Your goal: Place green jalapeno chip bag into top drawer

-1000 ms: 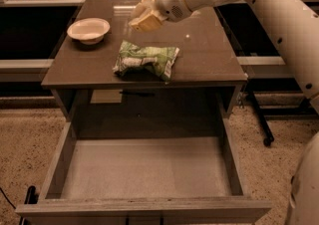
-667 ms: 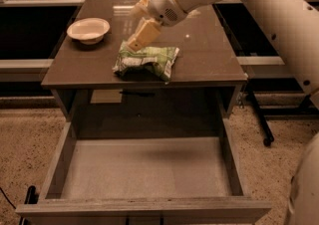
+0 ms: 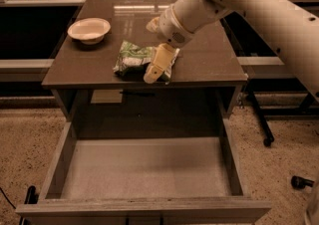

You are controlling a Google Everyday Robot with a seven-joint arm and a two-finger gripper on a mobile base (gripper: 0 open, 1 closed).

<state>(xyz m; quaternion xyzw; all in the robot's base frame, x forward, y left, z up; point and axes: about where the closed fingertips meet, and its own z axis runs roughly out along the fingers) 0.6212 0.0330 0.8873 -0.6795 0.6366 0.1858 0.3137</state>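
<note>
- Drawer: I find it pulled fully out below the table front, its pale bottom bare. It is ready to receive, and I see nothing in the drop path.
- Table: dark top, standing directly behind and above the drawer. It carries both loose items.
- Arm: it enters from the upper right and slants down across the table's right half toward the front edge.
- Bag: it lies flat on the table near the front edge, left of centre, well apart from the drawer's interior. The task is not yet done.
  - Handling, in my judgement: light, soft and crinkled, with slick foil and air inside. It will deform under a pinch and could slide or swing once lifted.
  - Contents are likely brittle, so I advise moderate closing force.
  - Best hold, in my judgement: a crimped end seam or a raised fold at the right end, not the puffed middle.
- Bowl: white, at the rear left of the table, apart from the bag. It is not part of the task.
- Gripper: it points downward at the bag's right end, overlapping it from my view, near the table's front edge.
  - It is wide apart, not clamped on the foil; I cannot tell whether contact is made.
- Risk noted: a shallow pinch may slip off the foil.
</note>
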